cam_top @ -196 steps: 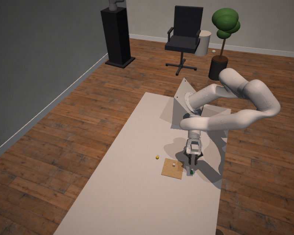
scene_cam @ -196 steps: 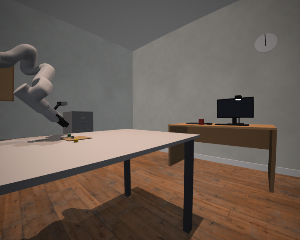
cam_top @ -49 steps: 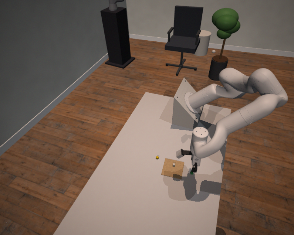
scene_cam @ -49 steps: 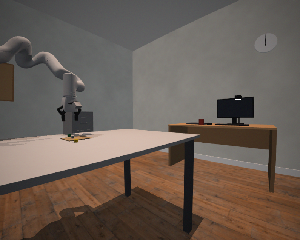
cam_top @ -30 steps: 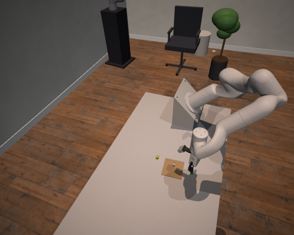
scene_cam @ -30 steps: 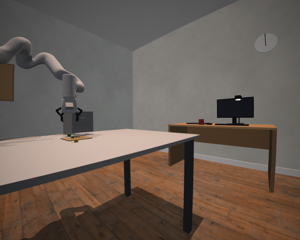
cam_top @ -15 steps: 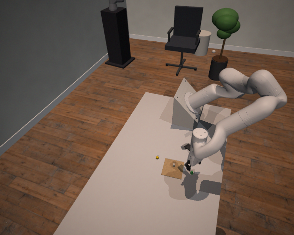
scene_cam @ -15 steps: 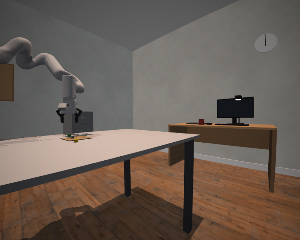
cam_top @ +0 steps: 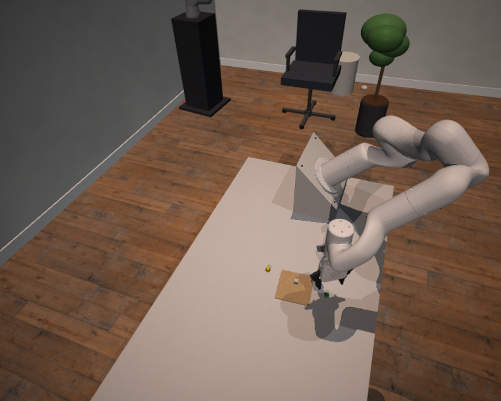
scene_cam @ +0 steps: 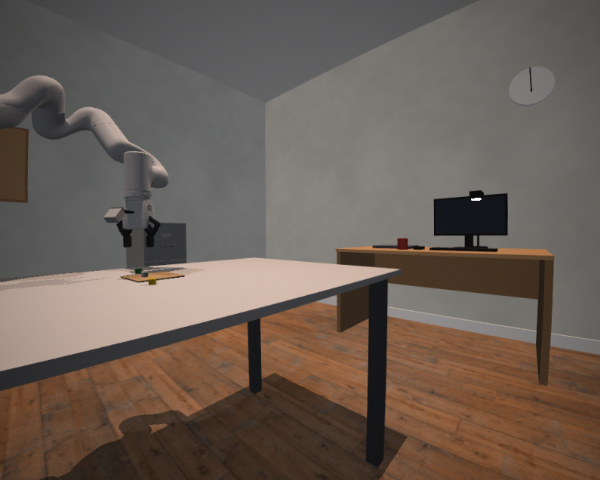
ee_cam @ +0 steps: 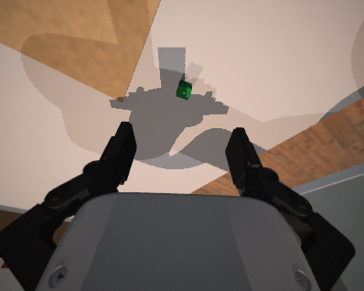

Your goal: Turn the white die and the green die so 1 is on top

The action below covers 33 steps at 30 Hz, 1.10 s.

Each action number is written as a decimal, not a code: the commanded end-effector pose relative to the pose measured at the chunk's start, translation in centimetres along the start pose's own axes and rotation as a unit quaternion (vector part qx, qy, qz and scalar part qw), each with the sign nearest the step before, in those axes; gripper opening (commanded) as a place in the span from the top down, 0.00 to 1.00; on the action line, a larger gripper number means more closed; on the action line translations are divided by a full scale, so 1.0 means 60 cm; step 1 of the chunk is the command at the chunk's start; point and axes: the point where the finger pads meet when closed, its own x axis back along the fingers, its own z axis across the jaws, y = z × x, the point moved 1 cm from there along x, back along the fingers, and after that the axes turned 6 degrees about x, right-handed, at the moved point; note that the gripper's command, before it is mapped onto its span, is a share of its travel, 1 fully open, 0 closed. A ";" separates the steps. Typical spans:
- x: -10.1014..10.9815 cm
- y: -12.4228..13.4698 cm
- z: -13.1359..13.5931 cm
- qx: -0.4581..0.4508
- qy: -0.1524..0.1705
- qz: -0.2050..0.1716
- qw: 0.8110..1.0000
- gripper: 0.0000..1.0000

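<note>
My gripper (cam_top: 330, 284) (scene_cam: 138, 242) (ee_cam: 182, 136) is open and empty, pointing down well above the table. The green die (cam_top: 326, 294) (scene_cam: 138, 270) (ee_cam: 184, 90) lies on the table beside the mat, off its edge, below the gripper. In the wrist view its larger bright face seems to show one pip; its darker face shows light pips too small to count. The tan mat (cam_top: 287, 294) (scene_cam: 170, 276) (ee_cam: 75, 27) lies flat. The white die (cam_top: 296, 281) (scene_cam: 145, 275) stands on it; its pips are too small to read. The yellow die (cam_top: 268, 268) (scene_cam: 152, 281) lies on the table off the mat, pips unreadable.
The white table (cam_top: 224, 328) (scene_cam: 227, 294) carries mat and dice. The arm's base mount (cam_top: 313, 194) stands at the table's back. The arm's shadow falls across the table around the green die and beside the mat. The table's edge shows beyond the fingers in the wrist view.
</note>
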 end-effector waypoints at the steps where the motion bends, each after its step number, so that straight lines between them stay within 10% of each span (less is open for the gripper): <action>1: -0.003 0.000 0.000 -0.087 0.002 0.006 0.996 0.00; 23: -0.010 -0.003 0.001 -0.228 0.000 0.006 0.974 0.00; 24: -0.010 -0.003 0.001 -0.228 0.000 0.006 0.974 0.69; 33: -0.010 -0.003 0.001 -0.228 0.000 0.006 0.974 0.69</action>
